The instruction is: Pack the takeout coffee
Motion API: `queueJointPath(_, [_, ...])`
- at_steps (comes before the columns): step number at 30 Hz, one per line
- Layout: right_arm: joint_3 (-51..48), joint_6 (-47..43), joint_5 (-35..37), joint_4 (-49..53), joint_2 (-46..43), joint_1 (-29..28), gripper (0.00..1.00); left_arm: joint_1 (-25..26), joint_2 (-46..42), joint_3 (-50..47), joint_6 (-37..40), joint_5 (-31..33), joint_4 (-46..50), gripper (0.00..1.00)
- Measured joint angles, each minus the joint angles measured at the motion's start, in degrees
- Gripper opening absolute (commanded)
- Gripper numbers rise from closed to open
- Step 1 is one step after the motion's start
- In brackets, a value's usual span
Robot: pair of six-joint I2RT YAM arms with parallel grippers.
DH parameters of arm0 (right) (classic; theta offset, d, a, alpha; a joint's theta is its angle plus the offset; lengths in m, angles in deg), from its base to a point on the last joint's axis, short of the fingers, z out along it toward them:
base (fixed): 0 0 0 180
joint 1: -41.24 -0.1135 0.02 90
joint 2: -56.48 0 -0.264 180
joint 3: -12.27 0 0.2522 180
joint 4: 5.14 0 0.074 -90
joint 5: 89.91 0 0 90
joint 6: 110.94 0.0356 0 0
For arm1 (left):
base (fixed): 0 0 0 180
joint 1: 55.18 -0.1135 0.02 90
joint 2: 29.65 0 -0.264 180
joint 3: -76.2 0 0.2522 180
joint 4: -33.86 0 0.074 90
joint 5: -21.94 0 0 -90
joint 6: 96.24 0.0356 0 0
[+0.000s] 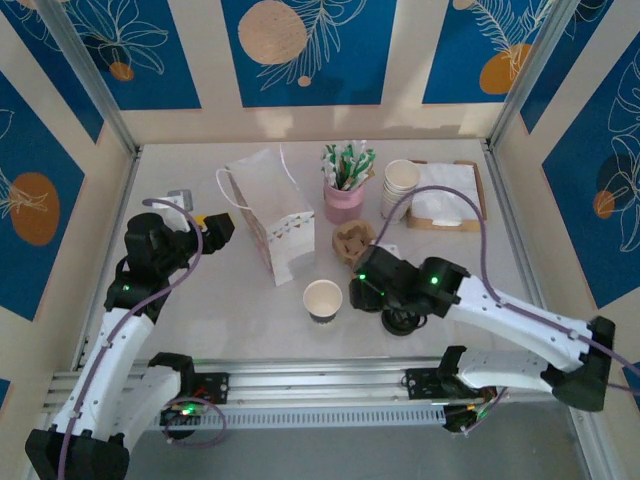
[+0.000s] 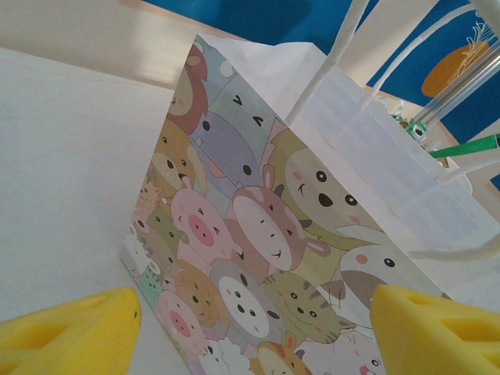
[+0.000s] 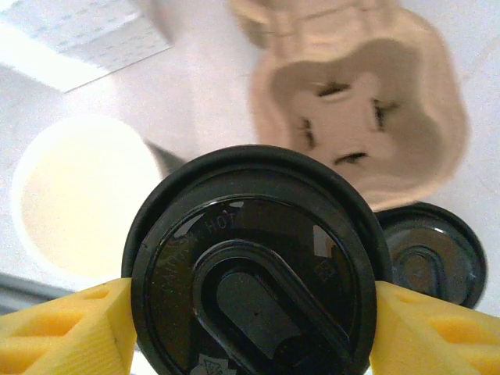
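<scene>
Coffee cup (image 1: 322,298) stands unlidded on the bench (image 1: 240,310) beside the right hand (image 3: 250,326), clamped on a black lid (image 3: 250,258); the left hand (image 2: 250,328) gapes empty before a cartoon-printed paper bag (image 2: 258,226).

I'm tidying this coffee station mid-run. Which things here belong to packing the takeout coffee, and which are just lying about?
For the job: open paper cup, black lid, cup carrier, paper bag.
Lying about: cup stack, pink straw holder, napkin tray, spare lid.
</scene>
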Motion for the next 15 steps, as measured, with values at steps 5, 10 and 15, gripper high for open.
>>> queueJointPath(5, [6.0,-2.0,0.4,-1.1,8.8,-5.0,0.7,0.0,0.0,0.0,0.0,0.0,0.0,0.77])
queueJointPath(10, [9.2,-3.0,0.5,-1.4,15.9,-6.3,0.71,0.0,0.0,0.0,0.0,0.0,0.0,0.77])
queueJointPath(15, [11.3,-3.5,0.3,-1.5,20.7,-6.9,0.71,0.0,0.0,0.0,0.0,0.0,0.0,0.77])
